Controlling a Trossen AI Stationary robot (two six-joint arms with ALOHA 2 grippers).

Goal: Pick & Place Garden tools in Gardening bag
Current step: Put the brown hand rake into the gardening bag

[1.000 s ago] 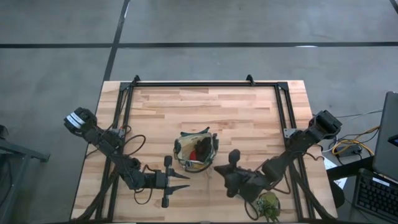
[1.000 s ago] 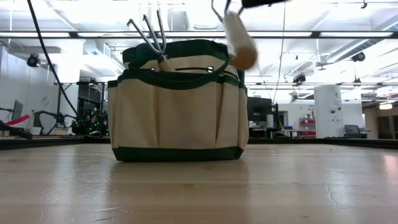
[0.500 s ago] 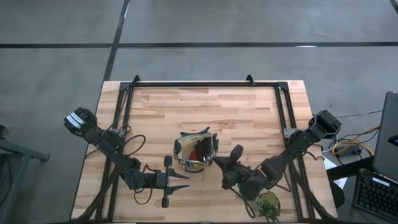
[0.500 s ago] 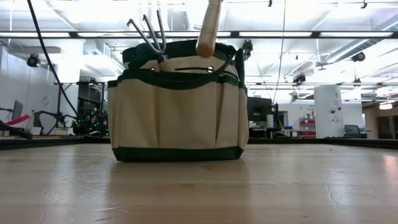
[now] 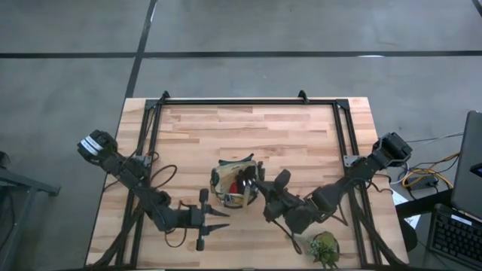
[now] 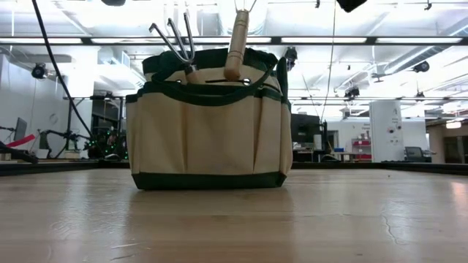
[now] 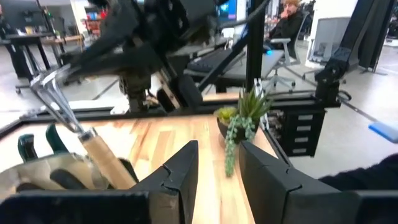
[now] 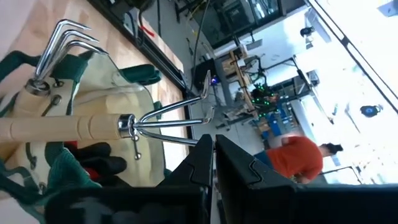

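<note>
The tan gardening bag [image 5: 235, 187] with a dark green rim [image 6: 208, 93] stands upright on its base at the middle of the table. A rake tool stands in it with its tines [image 6: 175, 35] sticking up. A red-and-black glove [image 5: 243, 181] lies inside. My right gripper [image 5: 260, 190] is at the bag's right rim, shut on a wooden-handled fork tool [image 6: 236, 44]. My left gripper [image 5: 221, 220] is open and empty just near of the bag. The pruning shears do not show plainly. My right gripper pinches the fork tool by its metal tine end [image 8: 186, 138] between its two fingers [image 8: 202, 155], which partly hide the place of contact. It comes from the table's right, above the bag's rim. The wooden handle [image 8: 68, 127] hangs down, its free end [image 6: 232, 71] still above the bag.
A small green plant clump [image 5: 325, 247] sits near the table's front right, also seen in the left wrist view [image 7: 242, 118]. A black frame rail [image 5: 241, 102] runs along the table's far side. Bare wood [image 5: 248, 132] lies beyond the bag.
My right gripper has gone up and toward the table's far side, at the bag's right rim. The fork tool has swung from a slant beside the bag to nearly upright over it. Its handle now points down at the bag's mouth.
</note>
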